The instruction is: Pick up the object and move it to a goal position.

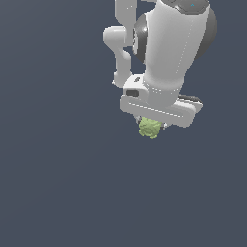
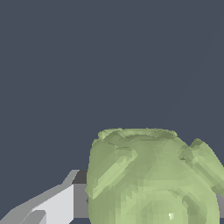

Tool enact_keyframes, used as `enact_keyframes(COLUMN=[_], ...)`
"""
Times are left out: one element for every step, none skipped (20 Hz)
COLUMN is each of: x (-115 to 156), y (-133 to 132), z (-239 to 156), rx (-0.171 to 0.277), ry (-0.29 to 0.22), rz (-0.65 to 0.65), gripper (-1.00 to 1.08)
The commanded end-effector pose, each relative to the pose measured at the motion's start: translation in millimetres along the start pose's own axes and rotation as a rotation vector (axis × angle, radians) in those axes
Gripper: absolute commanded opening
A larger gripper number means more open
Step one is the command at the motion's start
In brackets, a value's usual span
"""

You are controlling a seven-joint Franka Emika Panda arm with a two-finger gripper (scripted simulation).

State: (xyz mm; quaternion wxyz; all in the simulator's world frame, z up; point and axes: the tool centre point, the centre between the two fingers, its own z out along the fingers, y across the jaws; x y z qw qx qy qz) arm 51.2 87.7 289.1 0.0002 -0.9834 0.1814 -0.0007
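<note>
In the exterior view, the object (image 1: 150,128) is seen tucked right under the white hand (image 1: 153,124), its lumpy green bulk poking out below the palm. Only the fingertips show there, one on each side of the object, so the grip cannot be confirmed from this side. No goal marker is shown.

In the wrist view, the object (image 2: 153,179) is pressed close to the lens, with a finger (image 2: 57,205) touching its flank. The hand is judged to be set wide around it, held for carrying.

The object (image 1: 150,128) looks matt, lumpy and rough; the claw (image 1: 153,126) is smooth, plastic-like white with a slight sheen.
</note>
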Motion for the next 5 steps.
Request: enact_keyframes(x=[0.5,0.7,0.9,1.0,1.0], y=[-1.0,-1.3,-1.5,-1.6,-1.6], z=[-7.7,-9.6,-10.8,-11.6,-11.9], rx=[-0.001,-0.001,-0.001,-0.001,-0.001], ry=[-0.001,-0.001,-0.001,-0.001,-0.001], rz=[0.000,0.000,0.000,0.000,0.000], gripper=[-1.00,-1.00,-1.00,-1.00,-1.00])
